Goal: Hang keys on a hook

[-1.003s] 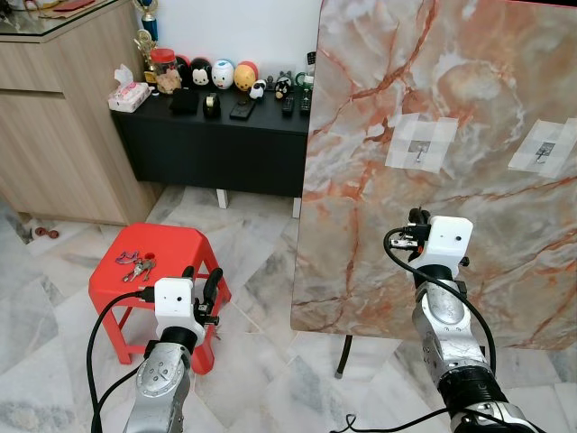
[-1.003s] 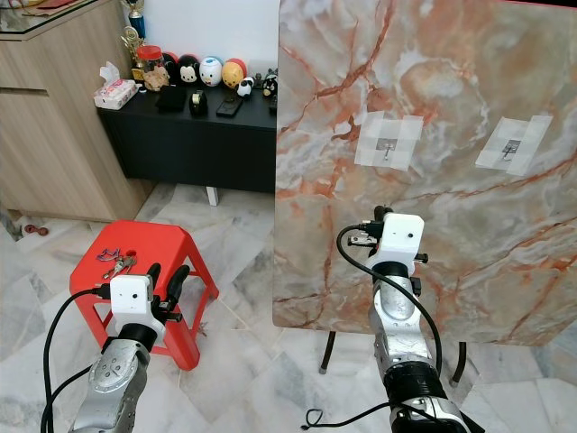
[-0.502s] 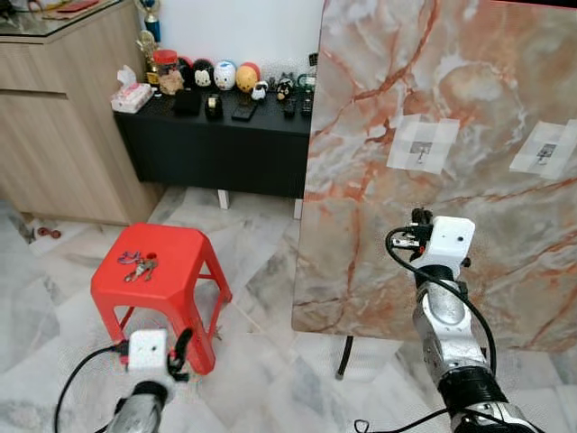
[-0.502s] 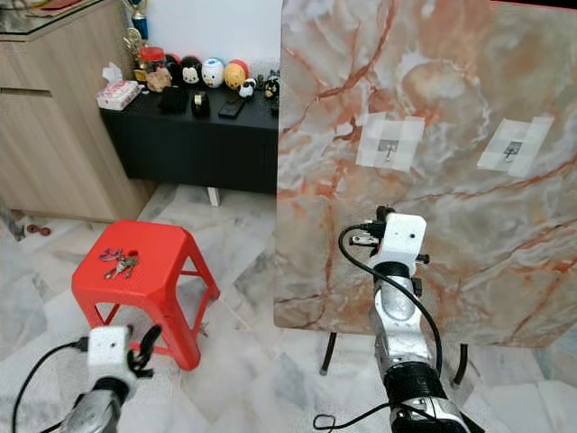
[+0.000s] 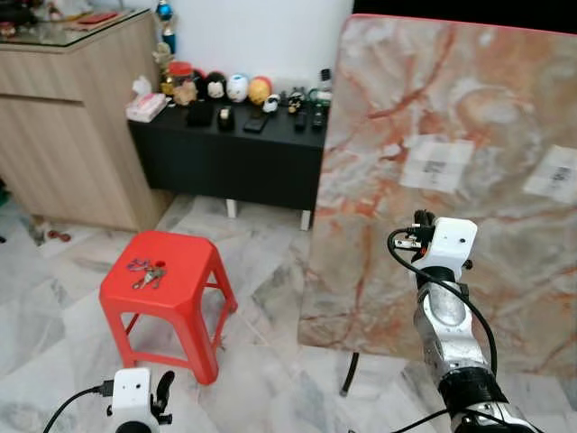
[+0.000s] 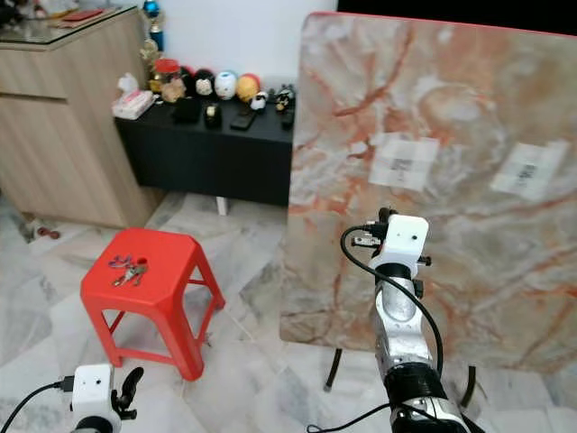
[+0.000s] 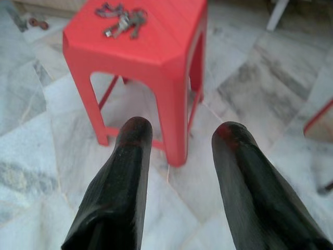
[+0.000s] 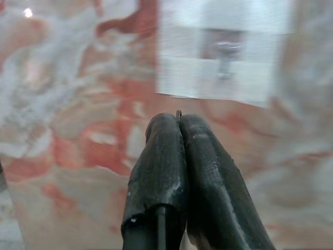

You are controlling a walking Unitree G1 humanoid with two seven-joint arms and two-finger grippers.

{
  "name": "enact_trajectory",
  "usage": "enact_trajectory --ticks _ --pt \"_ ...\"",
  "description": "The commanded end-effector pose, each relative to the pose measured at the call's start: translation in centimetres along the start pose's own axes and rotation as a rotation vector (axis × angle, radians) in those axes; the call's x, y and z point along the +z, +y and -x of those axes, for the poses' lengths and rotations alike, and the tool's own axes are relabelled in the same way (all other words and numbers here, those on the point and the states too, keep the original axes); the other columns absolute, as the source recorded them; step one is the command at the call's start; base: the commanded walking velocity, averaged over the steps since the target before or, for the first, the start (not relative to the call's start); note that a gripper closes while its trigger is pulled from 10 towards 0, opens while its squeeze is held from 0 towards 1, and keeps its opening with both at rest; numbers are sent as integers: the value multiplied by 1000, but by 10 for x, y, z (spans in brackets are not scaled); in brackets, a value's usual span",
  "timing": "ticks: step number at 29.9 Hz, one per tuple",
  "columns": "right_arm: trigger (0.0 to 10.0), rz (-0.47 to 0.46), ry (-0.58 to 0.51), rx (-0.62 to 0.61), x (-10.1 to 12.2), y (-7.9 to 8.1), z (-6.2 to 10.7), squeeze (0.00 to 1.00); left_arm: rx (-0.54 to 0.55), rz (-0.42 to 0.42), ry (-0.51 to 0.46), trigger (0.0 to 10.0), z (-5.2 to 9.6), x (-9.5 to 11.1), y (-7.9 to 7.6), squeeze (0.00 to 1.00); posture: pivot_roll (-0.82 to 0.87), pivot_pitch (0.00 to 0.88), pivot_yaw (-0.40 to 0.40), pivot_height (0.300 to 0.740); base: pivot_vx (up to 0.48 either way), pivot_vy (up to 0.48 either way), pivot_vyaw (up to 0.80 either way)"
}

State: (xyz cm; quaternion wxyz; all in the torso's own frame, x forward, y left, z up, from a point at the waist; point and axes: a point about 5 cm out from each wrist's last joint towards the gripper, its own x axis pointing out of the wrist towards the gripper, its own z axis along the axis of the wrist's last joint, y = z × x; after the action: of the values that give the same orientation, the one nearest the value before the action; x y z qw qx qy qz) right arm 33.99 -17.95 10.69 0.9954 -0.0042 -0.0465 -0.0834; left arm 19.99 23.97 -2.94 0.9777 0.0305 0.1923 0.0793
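A bunch of keys [image 5: 147,273] lies on top of a red plastic stool [image 5: 185,287], near the middle of its top. My left gripper [image 7: 179,133] hangs low in front of the stool, open and empty, well short of the keys [image 7: 120,21]. A marble-patterned board [image 5: 469,117] stands to the right with two small metal hooks taped on, the left hook [image 5: 437,167] and the right hook [image 5: 552,180]. My right gripper [image 8: 178,119] is shut, raised close before the board just below the left hook [image 8: 225,52]. A thin sliver shows at its tips; I cannot tell what it is.
A low black cabinet [image 5: 225,158] with toys and small items stands at the back wall. A wooden cupboard [image 5: 63,135] is at the left. The board rests on thin legs [image 5: 347,374] on the marble floor. Open floor lies between stool and board.
My left arm has dropped from stool height to the bottom edge of the head views. The camera has shifted, showing more of the room. The right gripper stays shut in place.
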Motion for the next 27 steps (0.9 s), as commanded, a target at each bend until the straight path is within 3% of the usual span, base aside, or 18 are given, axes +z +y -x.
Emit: enact_trajectory --ticks 1,5,12,27 --pt "10000 -1 -19 -18 6 -3 -4 0 -17 -1 -17 10000 -4 4 -6 0 138 21 -74 740 352 0 0" --pt "10000 -3 -18 -21 5 -3 -3 0 -28 2 -28 10000 -5 6 -9 0 140 25 -73 740 352 0 0" --pt "10000 -9 -18 -26 3 -1 -1 0 -34 7 -38 10000 -4 6 -10 0 144 28 -74 740 0 0 0" --pt "10000 6 3 -24 -10 -5 22 0 -44 4 -56 10000 -4 7 -12 0 143 31 -71 740 0 0 0"
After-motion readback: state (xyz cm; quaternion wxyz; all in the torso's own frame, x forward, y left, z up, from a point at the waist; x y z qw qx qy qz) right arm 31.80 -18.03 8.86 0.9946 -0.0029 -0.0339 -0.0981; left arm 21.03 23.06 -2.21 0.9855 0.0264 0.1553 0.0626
